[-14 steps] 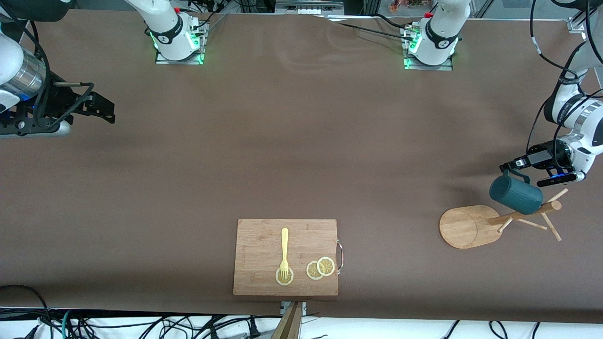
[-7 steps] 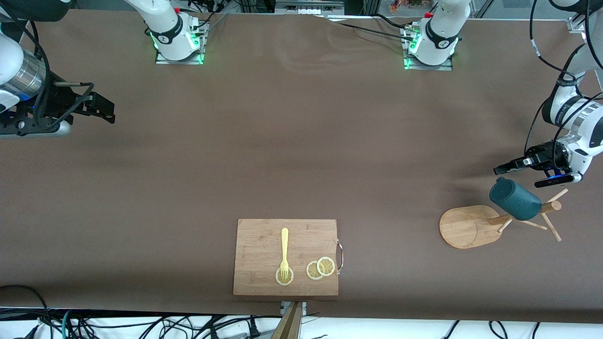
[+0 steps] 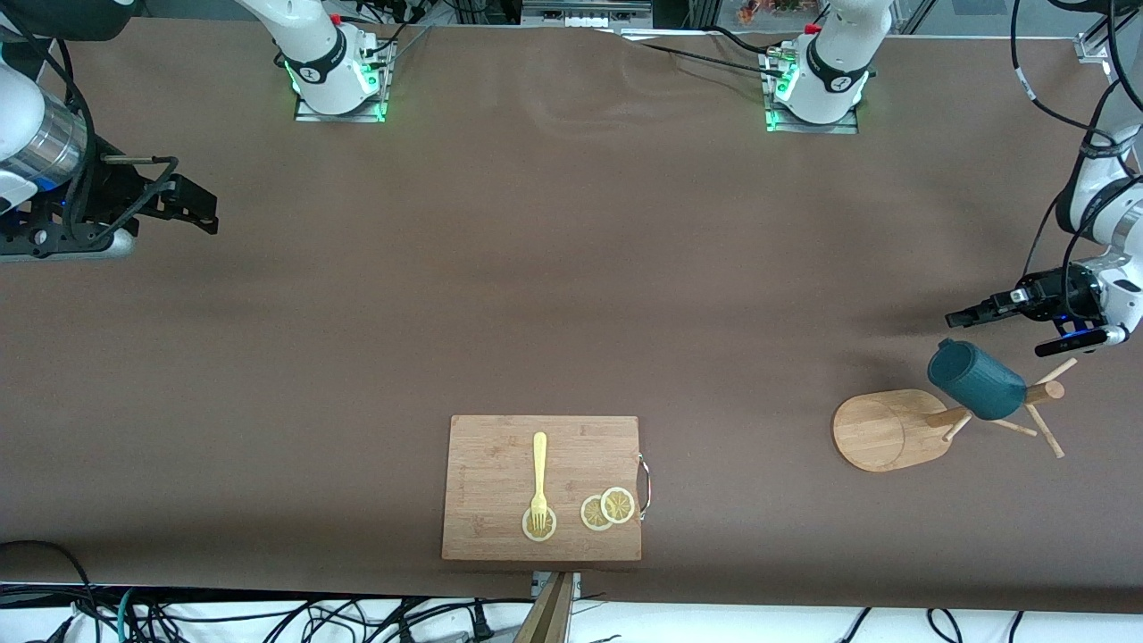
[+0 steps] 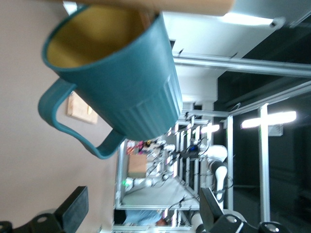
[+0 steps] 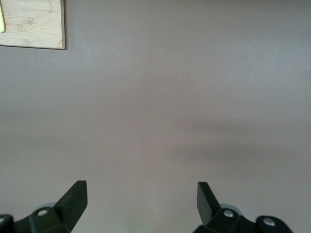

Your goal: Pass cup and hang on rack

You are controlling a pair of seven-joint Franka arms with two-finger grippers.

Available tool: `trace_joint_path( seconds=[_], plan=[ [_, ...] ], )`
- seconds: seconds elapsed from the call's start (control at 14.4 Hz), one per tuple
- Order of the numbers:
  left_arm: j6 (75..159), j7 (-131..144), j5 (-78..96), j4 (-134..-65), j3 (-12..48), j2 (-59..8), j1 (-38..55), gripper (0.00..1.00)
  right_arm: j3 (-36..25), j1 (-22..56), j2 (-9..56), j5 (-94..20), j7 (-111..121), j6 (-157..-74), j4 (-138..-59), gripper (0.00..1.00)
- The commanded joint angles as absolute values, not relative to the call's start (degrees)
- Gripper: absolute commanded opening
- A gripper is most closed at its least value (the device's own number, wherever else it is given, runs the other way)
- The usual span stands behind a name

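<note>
I see cup (image 3: 975, 381) hung on rack (image 3: 893, 429); left gripper (image 3: 969, 314) spread, empty, at cup's 12 o'clock; right gripper (image 3: 198, 207) spread, waiting.

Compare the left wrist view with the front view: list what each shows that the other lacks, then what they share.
Only the left wrist view: the cup's yellowish inside and the free loop of its handle, with the left end effector's open fingers apart from it.

Only the front view: the whole rack with its round base, the fork and lemon slices on the cutting board, and the waiting right end effector.

Both: the cup hanging on the rack, released, and the brown table.
</note>
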State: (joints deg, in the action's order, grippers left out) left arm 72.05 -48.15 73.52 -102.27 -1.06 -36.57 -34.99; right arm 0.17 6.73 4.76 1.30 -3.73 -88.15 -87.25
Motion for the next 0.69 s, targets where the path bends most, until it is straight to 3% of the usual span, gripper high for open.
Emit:
trace_joint_path(
  seconds=[0.0,0.35,0.62],
  plan=[
    [70.3,-47.6,68.2,-102.5,-0.6,-34.0,-37.2,1.0,0.7,6.2,4.8,1.7,-3.0,-88.1,-86.6,1.0],
    [64.6,-47.2,65.0,-101.0,-0.7,-33.4,-38.1,1.0,0.7,6.2,4.7,1.7,-3.0,-88.1,-86.6,0.99],
    [61.7,-40.3,57.1,-93.6,-0.5,-31.3,-37.7,1.0,0.7,6.2,4.7,1.7,-3.0,-88.1,-86.6,1.0]
  ],
)
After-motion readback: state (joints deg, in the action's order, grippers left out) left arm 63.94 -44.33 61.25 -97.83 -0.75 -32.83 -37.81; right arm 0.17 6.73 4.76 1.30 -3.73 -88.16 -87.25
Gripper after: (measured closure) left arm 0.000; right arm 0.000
